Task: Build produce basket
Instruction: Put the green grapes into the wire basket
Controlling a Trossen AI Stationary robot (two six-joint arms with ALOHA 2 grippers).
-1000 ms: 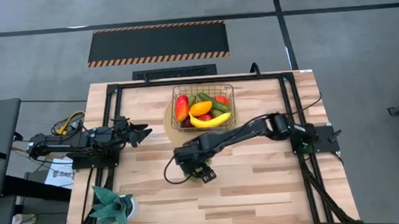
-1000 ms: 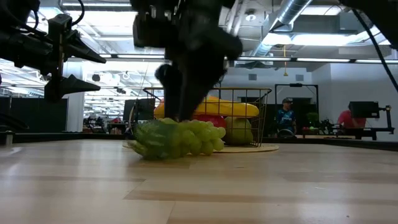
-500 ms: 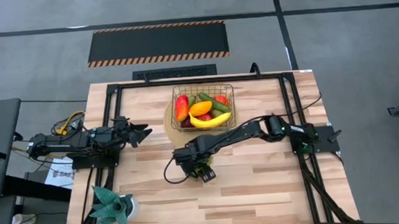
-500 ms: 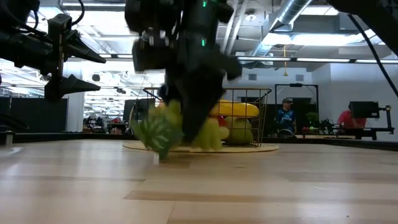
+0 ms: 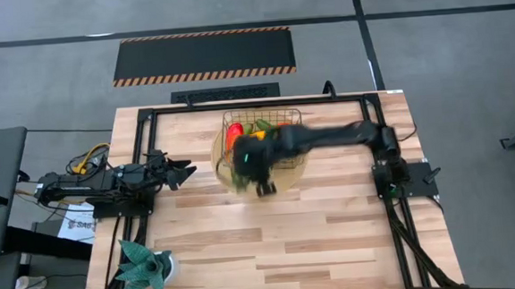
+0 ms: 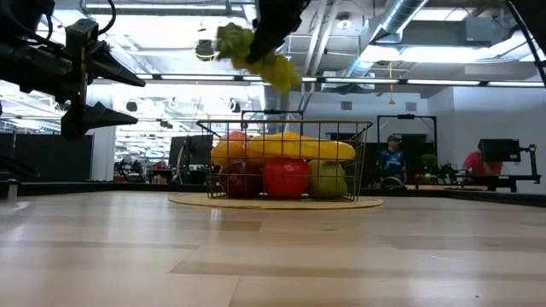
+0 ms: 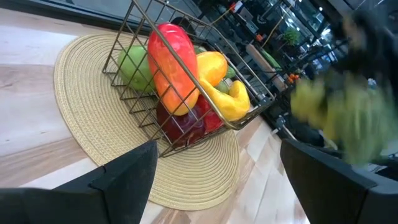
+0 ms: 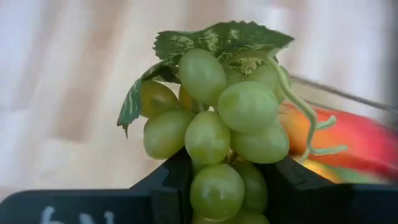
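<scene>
My right gripper (image 5: pixel 252 170) is shut on a bunch of green grapes (image 8: pixel 217 124), high above the table at the near left side of the basket. The grapes also show in the low view (image 6: pixel 254 53) and, blurred, in the left wrist view (image 7: pixel 342 112). The dark wire basket (image 6: pixel 286 162) stands on a round tan mat (image 7: pixel 93 124). It holds a yellow banana (image 6: pixel 299 149), a red apple (image 6: pixel 286 177), a red-orange mango (image 7: pixel 174 62) and other produce. My left gripper (image 5: pixel 187 171) is open and empty at the table's left side. My right gripper pinches the grape bunch between its two fingers (image 8: pixel 168 183), at the end (image 8: pixel 217 186) away from the leaf. The leaf end (image 8: pixel 217 37) sticks out past the fingertips. The bunch is lifted clear, high above the table and above the basket's rim.
A teal spiky potted plant (image 5: pixel 144 268) stands at the near left corner. A black frame (image 5: pixel 140 134) runs along the table's left, far and right sides. Bare wood lies in front of the mat. People and desks show in the room behind.
My right gripper has risen from the table's middle with the grapes and swung toward the far edge, to the basket. The grapes, which lay on the table a second ago, are now lifted clear and high.
</scene>
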